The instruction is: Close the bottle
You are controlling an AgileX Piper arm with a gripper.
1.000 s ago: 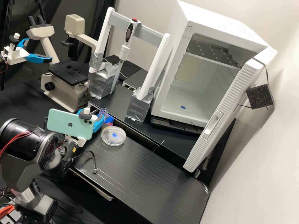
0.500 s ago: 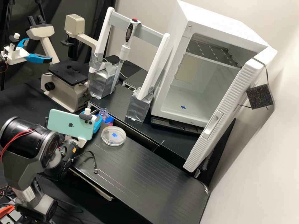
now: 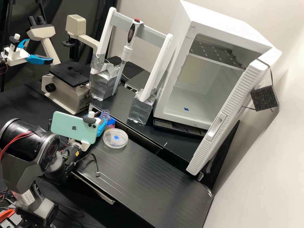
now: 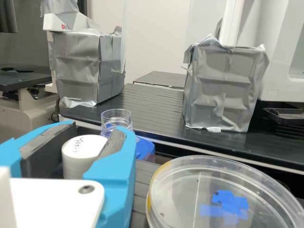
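In the high view my gripper (image 3: 98, 121) stands beside the open bottle (image 3: 105, 115), partly hidden behind the phone. The wrist view shows my gripper (image 4: 98, 134) shut on the white cap (image 4: 80, 154), whose marked round top faces up between the dark pads. Just beyond the fingertips is the clear, uncapped neck of the bottle (image 4: 116, 118), apart from the cap. My fingers hide part of the bottle's body.
A lidded petri dish (image 3: 115, 138) sits close beside the gripper on the black bench (image 3: 148, 177). Foil-wrapped stand feet (image 3: 141, 107), a microscope (image 3: 68, 85) and an open white incubator (image 3: 202, 82) stand behind.
Since a second ago the fingers have stayed shut on the cap. The gripper and phone have moved slightly right in the high view, towards the bottle, which has stayed put.
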